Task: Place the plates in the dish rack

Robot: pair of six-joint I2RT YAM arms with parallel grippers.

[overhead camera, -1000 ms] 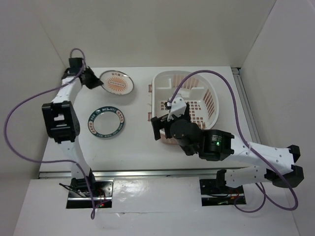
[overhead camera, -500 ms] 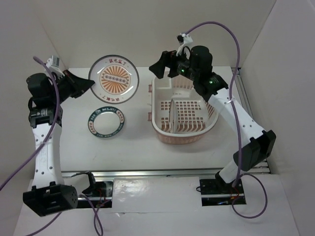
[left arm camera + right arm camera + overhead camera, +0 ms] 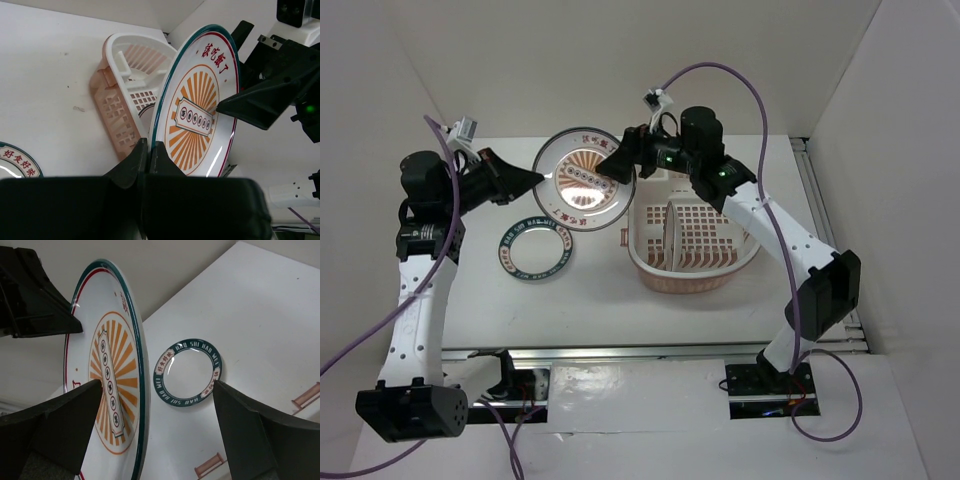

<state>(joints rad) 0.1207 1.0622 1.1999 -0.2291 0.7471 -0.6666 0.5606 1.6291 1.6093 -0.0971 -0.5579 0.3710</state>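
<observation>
Sunburst plate (image 3: pixel 582 182) aloft, left gripper (image 3: pixel 538 180) clamping, right gripper (image 3: pixel 617 168) seemingly astride.

Teal-rim plate (image 3: pixel 187 372), centre-right of the right wrist view: white caps along the upper rim read "HAO SHI HAO WEI". The lower arc is lettered too, can't make it out. Red characters in a white patch on its left side. The same rim shows in the lower left corner of the left wrist view, red "好食好".
Sunburst plate (image 3: pixel 197 105), centre of the left wrist view: red characters at the top of the rim, look like "該吃飯了". Centre banner: a row of small characters, unreadable.
</observation>
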